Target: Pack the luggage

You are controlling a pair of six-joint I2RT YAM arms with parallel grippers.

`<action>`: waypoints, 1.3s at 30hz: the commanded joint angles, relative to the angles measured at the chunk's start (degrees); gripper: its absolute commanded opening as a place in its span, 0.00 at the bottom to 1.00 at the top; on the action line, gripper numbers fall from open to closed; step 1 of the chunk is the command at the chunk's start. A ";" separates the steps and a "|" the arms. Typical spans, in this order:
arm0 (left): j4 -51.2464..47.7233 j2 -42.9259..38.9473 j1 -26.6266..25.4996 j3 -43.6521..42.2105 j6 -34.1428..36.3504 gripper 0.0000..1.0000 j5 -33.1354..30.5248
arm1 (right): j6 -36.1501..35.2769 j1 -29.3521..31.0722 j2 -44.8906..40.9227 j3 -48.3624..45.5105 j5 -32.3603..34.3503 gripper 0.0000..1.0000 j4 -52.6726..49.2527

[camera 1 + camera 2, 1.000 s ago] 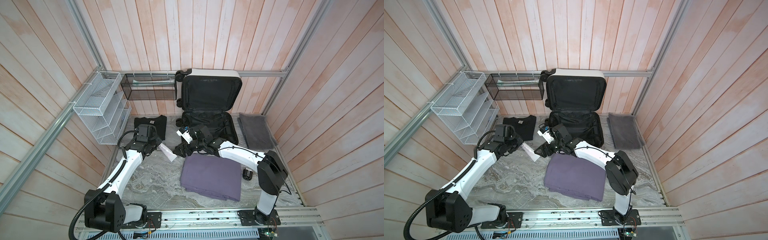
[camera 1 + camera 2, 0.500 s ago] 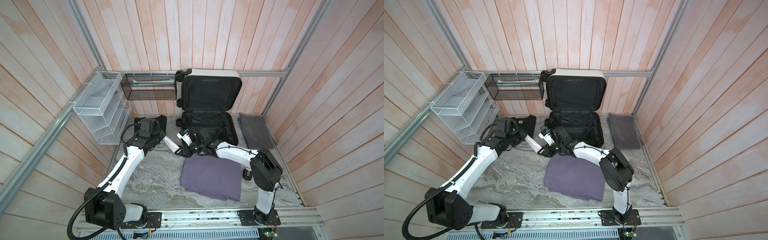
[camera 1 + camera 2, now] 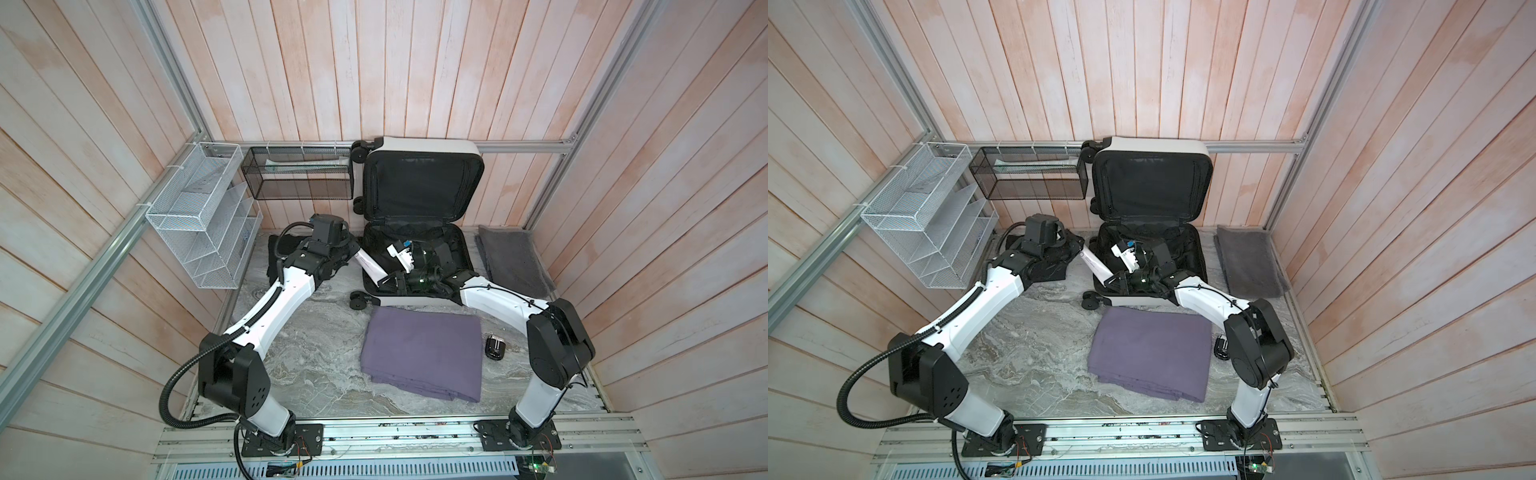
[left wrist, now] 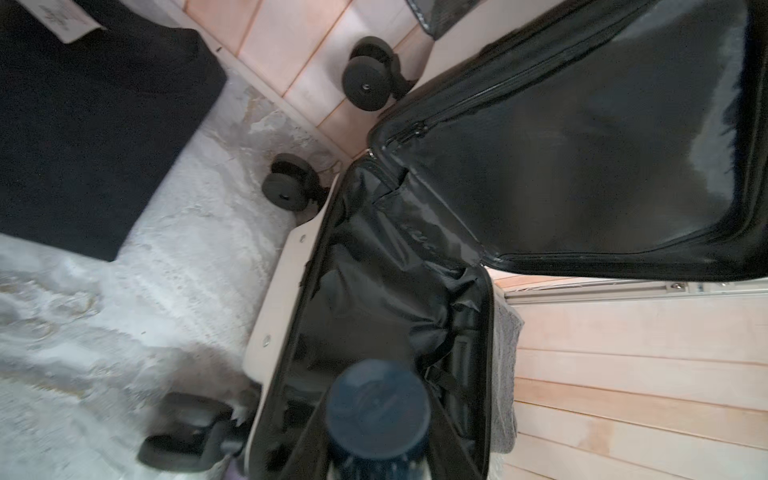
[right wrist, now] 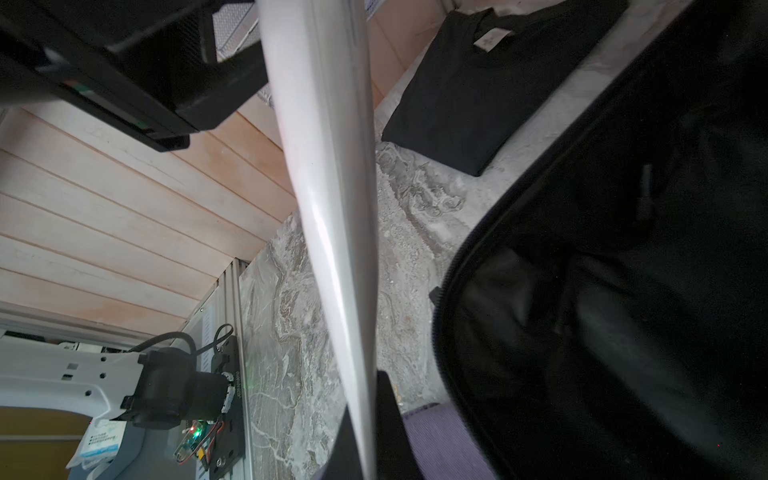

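Note:
The luggage (image 3: 419, 187) (image 3: 1150, 183) lies open at the back, its white lid leaning on the wall and its black-lined base (image 4: 374, 299) (image 5: 623, 249) flat on the table. A white tube (image 3: 370, 268) (image 3: 1096, 266) (image 5: 328, 187) slants above the base's left rim, held at both ends. My left gripper (image 3: 351, 251) (image 3: 1076, 250) is shut on its thick end, and a dark blue cap (image 4: 376, 409) shows close up in the left wrist view. My right gripper (image 3: 386, 282) (image 3: 1115, 280) (image 5: 368, 432) is shut on its flat thin end.
A folded purple cloth (image 3: 422, 357) lies in front of the luggage, with a small black device (image 3: 495, 347) to its right. A grey towel (image 3: 513, 257) lies at the right, a black folded shirt (image 5: 478, 83) at the left. A black mesh basket (image 3: 299, 178) and white wire rack (image 3: 203, 220) hang on the walls.
My left arm has carried the tube up and right toward the luggage. My right gripper was open and has shut on the tube's thin end.

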 commanded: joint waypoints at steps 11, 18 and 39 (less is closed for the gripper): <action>12.25 23.55 -8.25 16.70 -3.10 0.24 -2.19 | -11.80 -13.96 -0.47 4.29 3.78 0.00 -11.86; 18.44 32.69 -9.65 19.90 -6.19 0.25 -3.52 | -14.93 -19.62 7.55 9.77 4.96 0.00 -15.81; 24.73 37.83 -9.92 12.92 -13.96 0.76 -3.25 | -16.18 -21.59 21.39 26.71 16.97 0.15 -28.75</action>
